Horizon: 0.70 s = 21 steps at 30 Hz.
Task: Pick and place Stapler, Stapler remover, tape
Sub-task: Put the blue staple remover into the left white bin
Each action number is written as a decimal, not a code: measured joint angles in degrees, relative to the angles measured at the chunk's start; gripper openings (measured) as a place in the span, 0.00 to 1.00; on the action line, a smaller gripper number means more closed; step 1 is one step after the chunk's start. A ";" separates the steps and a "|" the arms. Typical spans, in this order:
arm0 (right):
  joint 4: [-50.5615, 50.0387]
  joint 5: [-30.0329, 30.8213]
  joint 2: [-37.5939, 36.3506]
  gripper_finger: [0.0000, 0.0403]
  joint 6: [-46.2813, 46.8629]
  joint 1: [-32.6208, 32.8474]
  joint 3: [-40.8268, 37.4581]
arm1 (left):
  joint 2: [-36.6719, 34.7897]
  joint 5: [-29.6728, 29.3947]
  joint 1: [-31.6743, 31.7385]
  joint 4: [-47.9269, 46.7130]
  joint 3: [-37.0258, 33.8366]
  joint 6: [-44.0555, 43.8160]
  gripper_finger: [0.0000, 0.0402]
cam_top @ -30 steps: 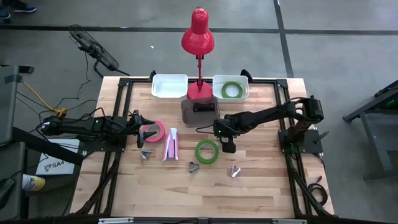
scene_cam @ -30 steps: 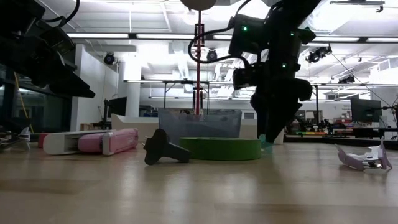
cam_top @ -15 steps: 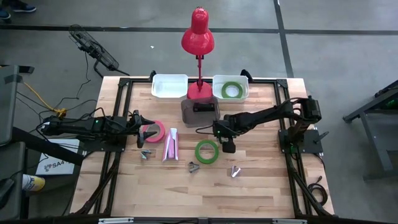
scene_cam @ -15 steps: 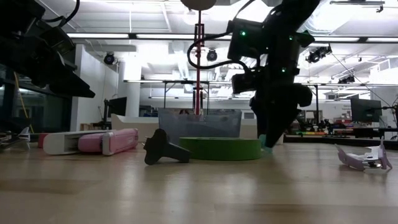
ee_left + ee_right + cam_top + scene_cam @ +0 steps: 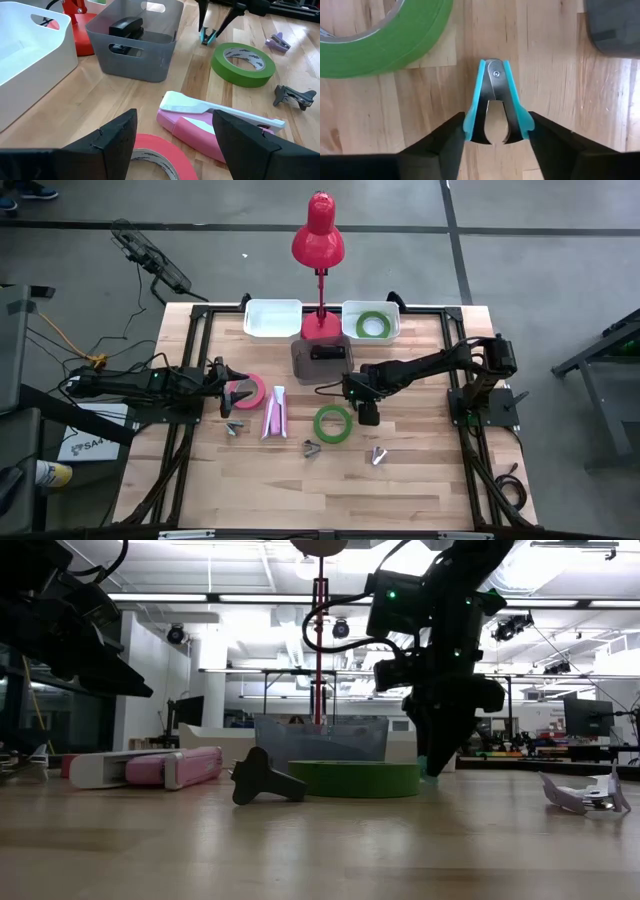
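A teal stapler remover lies flat on the wooden table just beside a green tape ring. My right gripper stands over it, pointing steeply down, closing on its wide end. My left gripper waits open at the table's left, above a pink tape ring and touching nothing. A pink stapler lies between the two rings. A black stapler sits in the grey bin. A second green ring lies in the right white bin. My right gripper is closing on the teal stapler remover between its two fingers, one on each teal grip at the wide, open end. The fingers come from above, pointing steeply down. The remover lies flat on the table, its hinged end pointing away from the fingers.
A red desk lamp stands at the far edge between two white bins. A dark remover, a purple one and another lie toward the near side. Bare wood stretches along the near edge.
My right gripper has stayed over the teal remover and drawn its fingers in until they meet the remover's sides. The remover has not left the table.
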 joint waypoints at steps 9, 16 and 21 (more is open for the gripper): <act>-0.03 -0.03 -0.02 0.23 -1.51 -0.02 0.05 | 0.01 0.00 0.00 0.00 0.00 0.01 0.64; -0.51 0.70 -0.37 0.18 -2.40 -0.02 0.09 | -0.01 0.00 -0.02 0.00 0.00 -0.01 0.64; -2.08 4.18 -2.31 0.18 -2.43 -0.04 0.09 | 0.01 0.00 0.00 0.00 0.00 0.00 0.64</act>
